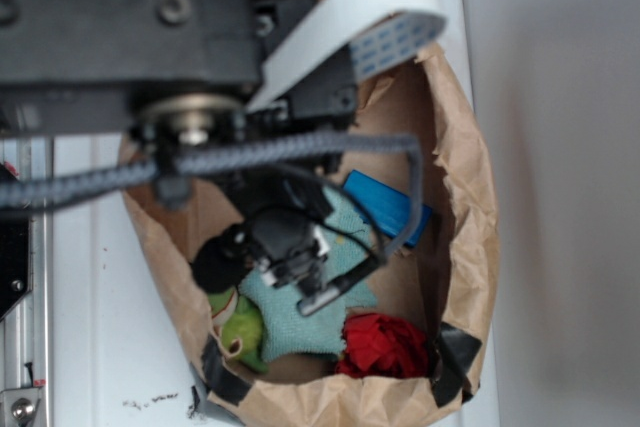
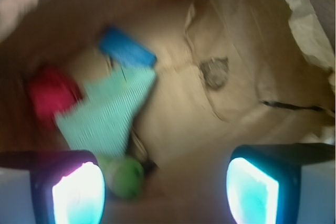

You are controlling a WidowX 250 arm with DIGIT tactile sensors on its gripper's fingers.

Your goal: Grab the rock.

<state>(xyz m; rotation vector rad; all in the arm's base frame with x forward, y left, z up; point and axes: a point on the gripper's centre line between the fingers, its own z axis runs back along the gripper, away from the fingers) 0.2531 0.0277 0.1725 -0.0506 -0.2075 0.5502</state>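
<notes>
In the wrist view the rock (image 2: 214,72) lies on the bare paper floor of the bag (image 2: 247,30), ahead and a little right of centre of the spread, empty gripper (image 2: 165,187), well apart from the blue block (image 2: 127,47).

Brown paper bag (image 1: 470,197) lying open, edges patched with black tape (image 1: 455,357). Inside: blue block (image 1: 385,202) beside teal cloth (image 1: 300,322); red fabric ball (image 1: 385,345) at cloth's corner; green plush, perhaps a frog (image 1: 240,332), on the other side.
</notes>
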